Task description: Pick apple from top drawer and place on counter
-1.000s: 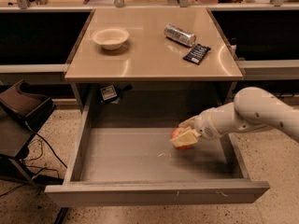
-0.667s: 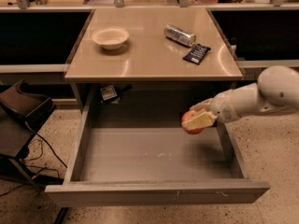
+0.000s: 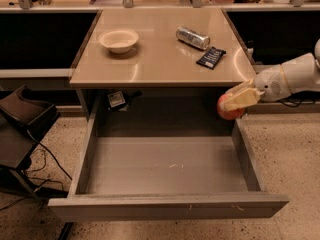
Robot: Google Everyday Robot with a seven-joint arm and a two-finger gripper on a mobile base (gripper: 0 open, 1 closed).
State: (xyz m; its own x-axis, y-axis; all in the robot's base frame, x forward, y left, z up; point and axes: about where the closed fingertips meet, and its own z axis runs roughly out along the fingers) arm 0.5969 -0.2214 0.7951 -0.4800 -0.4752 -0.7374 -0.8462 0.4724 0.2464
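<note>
Sideways from the right edge of the view, the robot's white, rounded arm (image 3: 292,76) reaches in almost level, its wrist pointing left. At its end the cream-coloured two-finger gripper (image 3: 229,105) is closed around the small round red-orange apple (image 3: 229,114), one pale finger lying across the fruit's upper face.

The apple hangs in the air just below the front right corner of the smooth glossy tan counter (image 3: 160,59) and above the back end of the right wall of the wide shallow grey metal drawer (image 3: 165,166). The drawer stands pulled fully out, its flat floor bare but for a few faint marks.

On the counter sit a shallow white bowl (image 3: 119,39) toward the left, a silver drinks can (image 3: 192,37) lying on its side toward the right, and a small dark flat packet (image 3: 211,57) just in front of the can. Dark shelves flank the counter on both sides. The floor is pale speckled stone; a black seat-like object (image 3: 22,121) and loose cables (image 3: 50,164) lie at the left.

The arm's upper part is cut off by the frame, and the gripper's second finger is hidden behind the apple. A small tag-like item (image 3: 116,99) in the shadow under the counter is too dim to identify.
</note>
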